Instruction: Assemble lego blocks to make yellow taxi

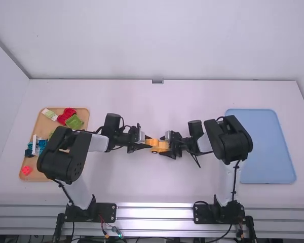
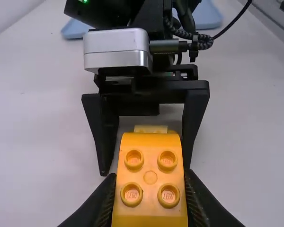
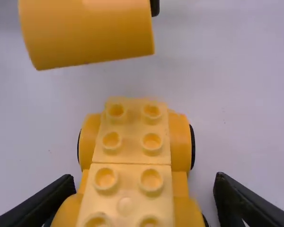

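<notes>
One yellow car base [image 3: 132, 142] sits right at the middle of the table [image 1: 126, 187], double rows of studs facing up, rounded orange sides bulging out and dark wheels [image 3: 193, 146] peeking from beneath them!

And here's the right gripper [image 1: 165, 146], its jaws parted, one on each side of the base, with a gap plain to see along one flank. Just left of it, the left gripper [image 1: 146, 144] has its jaws clenched on a yellow block [image 2: 150, 177], four studs up top and a curved end, held near the base but apart from it. Face to face they are, these two, right over the centre!

Out to the left, the tan tray [image 1: 35, 176] lies partly under the left arm [image 1: 61, 157]. What a spread on it: a pale green and white piece [image 1: 49, 114] at the far side, red pieces [image 1: 66, 115] beside it, a green block [image 1: 74, 122] just nearer, then teal pieces [image 1: 42, 145] next to a white upright piece [image 1: 34, 145] by the left edge, and a coral piece [image 1: 26, 170] in the near left corner.

Over on the right, the blue tray [image 1: 268, 147] lies flat, the right arm [image 1: 228, 142] covering part of its left edge.
</notes>
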Robot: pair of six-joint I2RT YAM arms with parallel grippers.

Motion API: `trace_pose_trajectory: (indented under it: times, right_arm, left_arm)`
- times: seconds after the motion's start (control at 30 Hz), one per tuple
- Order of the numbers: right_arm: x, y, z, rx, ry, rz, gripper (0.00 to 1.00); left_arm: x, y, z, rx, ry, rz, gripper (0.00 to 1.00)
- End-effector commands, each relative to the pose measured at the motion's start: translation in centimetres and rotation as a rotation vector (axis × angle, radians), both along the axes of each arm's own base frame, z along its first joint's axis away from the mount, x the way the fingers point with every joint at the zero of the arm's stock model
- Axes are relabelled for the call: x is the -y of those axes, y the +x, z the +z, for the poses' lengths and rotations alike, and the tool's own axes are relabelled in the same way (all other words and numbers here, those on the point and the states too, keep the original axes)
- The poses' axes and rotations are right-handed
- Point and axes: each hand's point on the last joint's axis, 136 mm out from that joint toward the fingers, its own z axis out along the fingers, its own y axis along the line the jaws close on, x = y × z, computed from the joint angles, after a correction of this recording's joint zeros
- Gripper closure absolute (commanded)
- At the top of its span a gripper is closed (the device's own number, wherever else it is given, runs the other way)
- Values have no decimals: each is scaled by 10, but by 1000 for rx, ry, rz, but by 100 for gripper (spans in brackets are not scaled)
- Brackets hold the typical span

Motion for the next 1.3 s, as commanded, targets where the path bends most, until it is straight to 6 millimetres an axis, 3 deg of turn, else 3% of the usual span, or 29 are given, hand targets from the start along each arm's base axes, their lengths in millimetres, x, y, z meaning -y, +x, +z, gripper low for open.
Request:
trace_pose_trajectory:
  times: [0.0, 0.1, 0.2, 0.27, 1.13, 1.27]
  right_arm:
    - [2, -3, -6, -28, -2, -4, 25]
    - [1, -5, -5, -16, 2, 8, 33]
    - [2, -7, -6, 5, 0, 19, 60]
    - [2, -8, -7, 3, -1, 19, 65]
    - [-2, -14, -5, -10, 12, 41, 64]
    - [-3, -16, -3, -12, 24, 49, 64]
  left_arm:
    - [6, -8, -2, -31, -11, -23, 83]
    - [13, -12, -4, -30, -9, -46, 83]
    - [17, -10, -11, -23, 17, -37, 86]
    - [17, -5, -16, -50, 38, 1, 86]
    - [24, -2, -18, -38, 61, 22, 88]
    - [25, -1, -27, -41, 106, 43, 92]
